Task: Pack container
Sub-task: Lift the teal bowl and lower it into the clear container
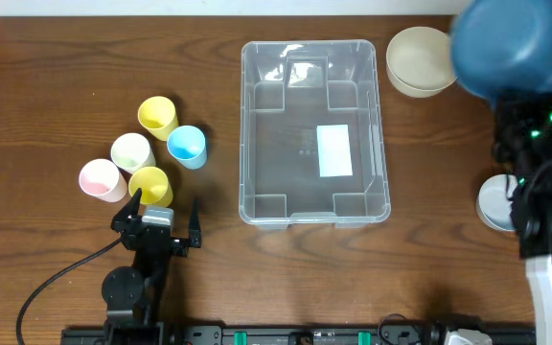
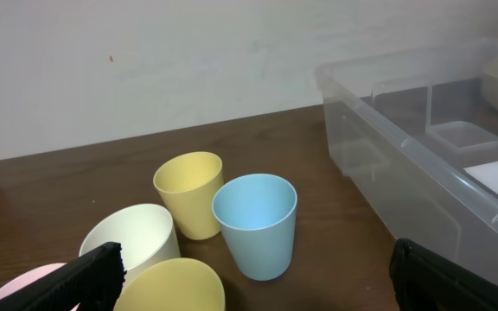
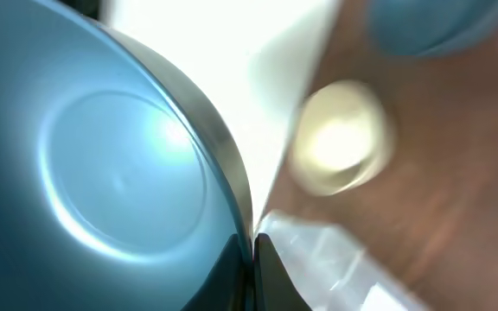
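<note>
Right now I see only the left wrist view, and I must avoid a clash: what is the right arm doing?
Observer: The right gripper is shut on the rim of a dark blue plastic bowl, held high at the far right.
Operator: Anything inside the bin?
Observer: Overhead, the large clear plastic rectangular container holds only its white label.
Operator: More on the right?
Observer: A pale round dish lies beside the right arm.

Clear rectangular container (image 1: 295, 144), upright, centred
</note>
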You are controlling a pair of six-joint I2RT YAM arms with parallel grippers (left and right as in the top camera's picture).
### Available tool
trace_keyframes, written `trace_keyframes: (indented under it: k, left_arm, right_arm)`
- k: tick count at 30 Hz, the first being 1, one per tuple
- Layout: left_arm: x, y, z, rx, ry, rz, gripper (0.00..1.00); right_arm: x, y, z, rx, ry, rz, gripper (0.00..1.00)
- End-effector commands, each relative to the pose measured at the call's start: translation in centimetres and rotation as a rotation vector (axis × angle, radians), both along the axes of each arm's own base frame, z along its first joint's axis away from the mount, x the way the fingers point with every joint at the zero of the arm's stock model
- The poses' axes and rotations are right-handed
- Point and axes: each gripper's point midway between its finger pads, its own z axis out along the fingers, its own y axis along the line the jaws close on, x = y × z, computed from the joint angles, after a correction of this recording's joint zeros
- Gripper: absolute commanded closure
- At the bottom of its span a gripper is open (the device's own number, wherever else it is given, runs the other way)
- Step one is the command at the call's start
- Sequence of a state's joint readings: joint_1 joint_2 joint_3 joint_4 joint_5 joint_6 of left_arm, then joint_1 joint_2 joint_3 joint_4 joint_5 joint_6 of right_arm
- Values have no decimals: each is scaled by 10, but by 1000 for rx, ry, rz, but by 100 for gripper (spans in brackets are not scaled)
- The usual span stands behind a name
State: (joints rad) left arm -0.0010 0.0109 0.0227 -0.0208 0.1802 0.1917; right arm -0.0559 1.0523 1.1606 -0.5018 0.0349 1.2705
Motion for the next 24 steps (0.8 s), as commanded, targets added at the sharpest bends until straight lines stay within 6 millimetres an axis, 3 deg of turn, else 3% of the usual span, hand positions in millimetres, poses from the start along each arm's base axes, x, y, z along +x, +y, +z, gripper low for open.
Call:
trace_keyframes:
  k: [1,5,7,10,18,24]
  left_arm:
    - [-1,-1,-15,8,43,-11,2]
    - [-1,-1,-15,8,43,-11,2]
    - [-1,-1,-15,8,43,-11,2]
    - [-1,-1,-15,8,43,-11,2]
    - [-1,-1,-15,8,43,-11,2]
    - [-1,-1,-15,8,43,-11,2]
  right_arm:
    - [8,56,4,-110,-21,225,99]
    - [26,119,-6,-278,-45,425,99]
    - [35,147,-23,-343,-22,506,99]
    - [45,174,-48,-404,32,585,99]
    - [62,213,-115,-448,207,708,98]
    - [68,219,-151,-446,294,710,96]
